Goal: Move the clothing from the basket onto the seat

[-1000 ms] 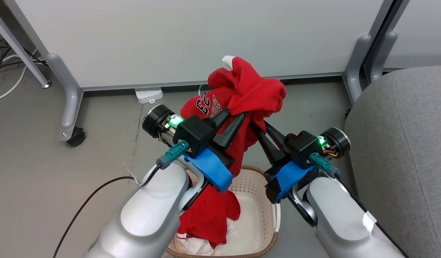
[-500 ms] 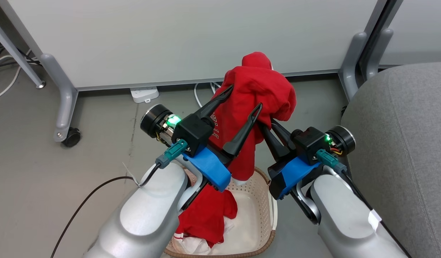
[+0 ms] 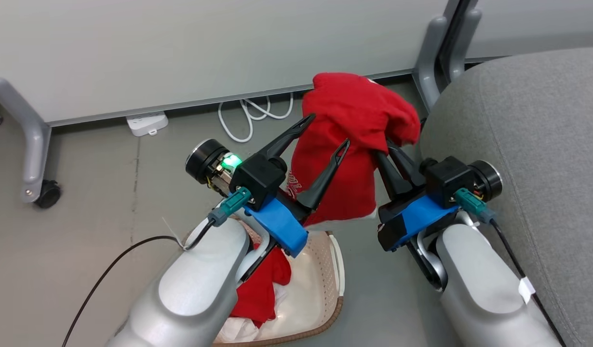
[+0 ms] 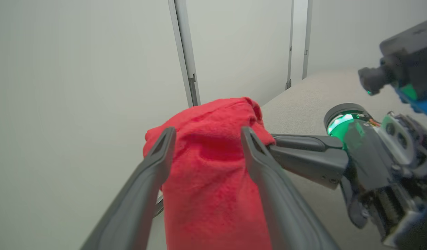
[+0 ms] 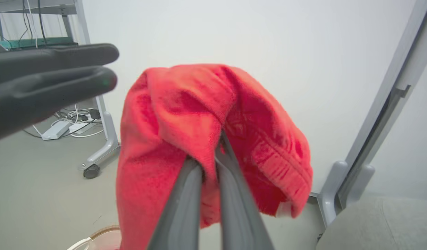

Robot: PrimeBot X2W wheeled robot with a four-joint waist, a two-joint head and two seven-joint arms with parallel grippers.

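Grey seat (image 3: 542,120) sits right; the basket (image 3: 320,284) below holds more clothing (image 3: 260,289). One garment (image 3: 354,125) hangs beside the seat (carrying step, I'd say), clamped in the right pincer (image 3: 390,156); the left pincer (image 3: 329,129) gapes. Next: swing over, release.

The red garment (image 3: 347,140) is soft, matt, slightly fuzzy cloth. The basket (image 3: 322,279) is smooth perforated cream plastic with a brown woven-look rim. The seat (image 3: 532,120) is matt grey textured fabric.

An office-like lab: wheeled partition (image 3: 181,48), power strip (image 3: 147,124), cables (image 3: 250,115).
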